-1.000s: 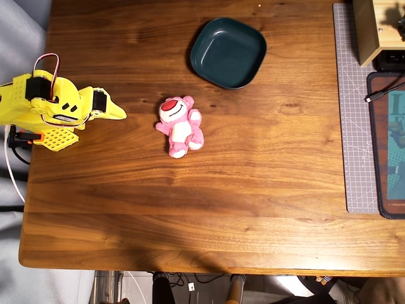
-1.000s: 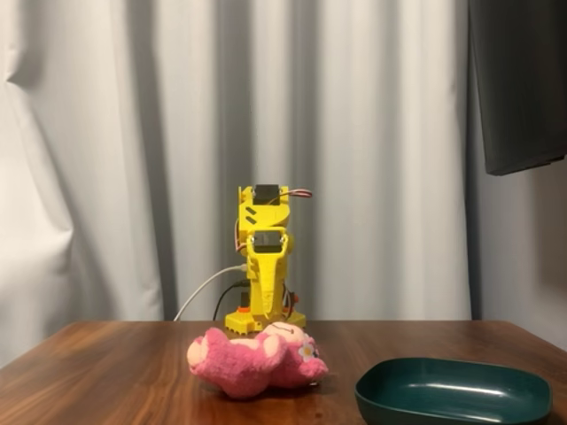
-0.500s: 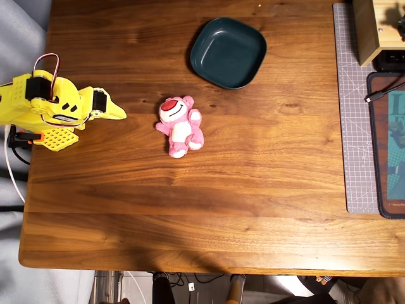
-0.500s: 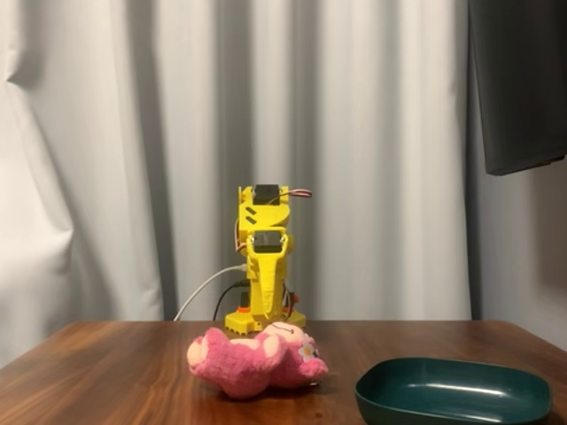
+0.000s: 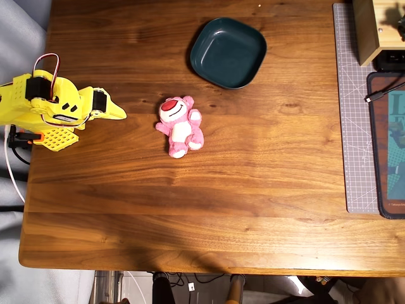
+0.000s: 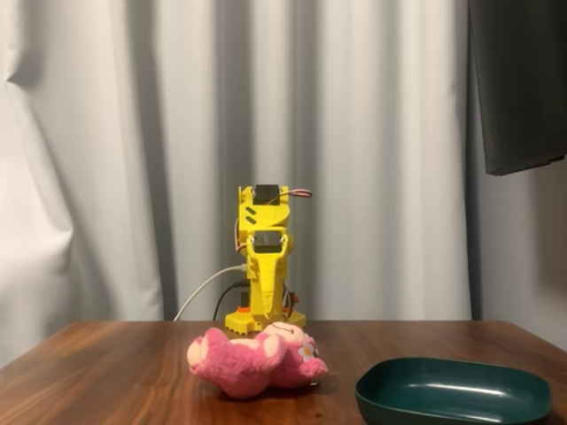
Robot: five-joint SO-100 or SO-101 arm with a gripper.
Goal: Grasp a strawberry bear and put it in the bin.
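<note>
The strawberry bear (image 5: 180, 125) lies on its back near the table's middle in the overhead view, head toward the top; the fixed view shows the bear (image 6: 255, 361) as a pink heap in front of the arm. The bin (image 5: 228, 52), a dark teal dish, sits empty above and to the right of the bear; the same bin (image 6: 454, 390) shows at the lower right of the fixed view. My yellow gripper (image 5: 120, 114) is folded at the left edge, shut, its tip pointing right, a short gap from the bear. It holds nothing.
A grey cutting mat (image 5: 354, 107) and a dark mouse pad (image 5: 387, 145) lie along the right edge, with a wooden box (image 5: 367, 28) at the top right. The arm's base (image 5: 44, 114) sits at the table's left edge. White curtains (image 6: 133, 159) hang behind.
</note>
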